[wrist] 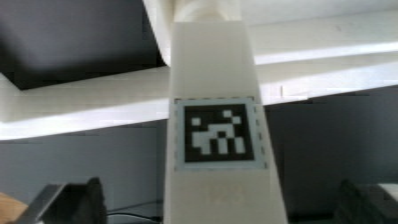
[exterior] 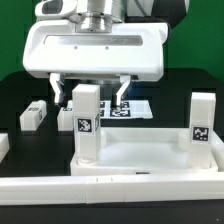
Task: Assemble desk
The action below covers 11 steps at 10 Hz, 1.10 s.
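The desk's white tabletop [exterior: 140,160] lies flat on the dark table [exterior: 15,90], below the gripper [exterior: 89,100] and nearer the camera than it. One blocky white leg [exterior: 87,125] stands upright at the tabletop's corner toward the exterior view's left, straight under the tool, with its top reaching up between the two fingers [exterior: 59,95]. Its black-and-white square tag [exterior: 85,125] faces the camera. Whether the leg is seated tight in its socket I cannot tell.

The gripper's fingers are spread apart on either side of that leg, with a gap showing on both sides and neither pad touching it. In the wrist view the leg [wrist: 217,110] runs up the middle of the picture with its tag [wrist: 217,132] plain to see. The dark fingertips [wrist: 71,205] sit well out from it, so the gripper [wrist: 221,203] grips nothing.

A second leg [exterior: 202,122] stands upright at the tabletop's other corner, well off to the tool's side toward the exterior view's right. A third leg [exterior: 33,116] lies loose on the table, out past the tool toward the exterior view's left. The marker board [exterior: 138,107] lies flat behind the gripper.
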{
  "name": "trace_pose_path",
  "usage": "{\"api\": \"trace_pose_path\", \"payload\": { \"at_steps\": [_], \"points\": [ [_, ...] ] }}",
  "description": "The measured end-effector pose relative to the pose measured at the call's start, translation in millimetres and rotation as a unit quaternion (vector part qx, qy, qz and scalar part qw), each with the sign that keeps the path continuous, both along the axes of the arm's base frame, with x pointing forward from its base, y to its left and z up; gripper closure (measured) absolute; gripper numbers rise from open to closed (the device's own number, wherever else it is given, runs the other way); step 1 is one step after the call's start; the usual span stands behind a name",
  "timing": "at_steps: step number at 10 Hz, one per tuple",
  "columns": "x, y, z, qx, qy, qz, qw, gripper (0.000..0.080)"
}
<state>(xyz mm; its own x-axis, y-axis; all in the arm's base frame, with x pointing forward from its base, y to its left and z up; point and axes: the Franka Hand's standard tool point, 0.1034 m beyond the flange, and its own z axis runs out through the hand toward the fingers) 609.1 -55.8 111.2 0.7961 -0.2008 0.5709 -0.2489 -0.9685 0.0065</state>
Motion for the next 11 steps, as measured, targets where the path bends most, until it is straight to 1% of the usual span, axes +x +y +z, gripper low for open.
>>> {"api": "trace_pose_path", "payload": {
  "at_steps": [1, 2, 3, 4, 5, 6, 7, 8, 9, 10, 11],
  "points": [
    [0.7, -0.3, 3.2, 0.013, 0.025, 0.0, 1.0, 0.015],
    [5.8, -2.2, 10.7, 0.027, 0.043, -0.003, 0.999, 0.015],
    [10.6, -5.7, 12.4, 0.027, 0.041, -0.005, 0.999, 0.015],
    [10.4, -3.8, 7.4, 0.038, 0.065, -0.005, 0.997, 0.015],
    [12.1, -0.1, 6.7, 0.062, 0.116, -0.004, 0.991, 0.015],
    [17.6, -2.9, 9.9, 0.073, 0.138, -0.006, 0.988, 0.015],
    [15.0, -0.6, 8.3, 0.092, 0.181, -0.006, 0.979, 0.015],
    [14.7, 1.2, 9.0, 0.104, 0.215, -0.004, 0.971, 0.015],
    [14.7, -1.7, 7.6, 0.114, 0.246, -0.005, 0.963, 0.015],
    [19.2, -8.3, 4.1, 0.108, 0.234, -0.008, 0.966, 0.015],
    [18.2, -7.3, 2.9, 0.112, 0.233, -0.018, 0.966, 0.015]
  ]
}}
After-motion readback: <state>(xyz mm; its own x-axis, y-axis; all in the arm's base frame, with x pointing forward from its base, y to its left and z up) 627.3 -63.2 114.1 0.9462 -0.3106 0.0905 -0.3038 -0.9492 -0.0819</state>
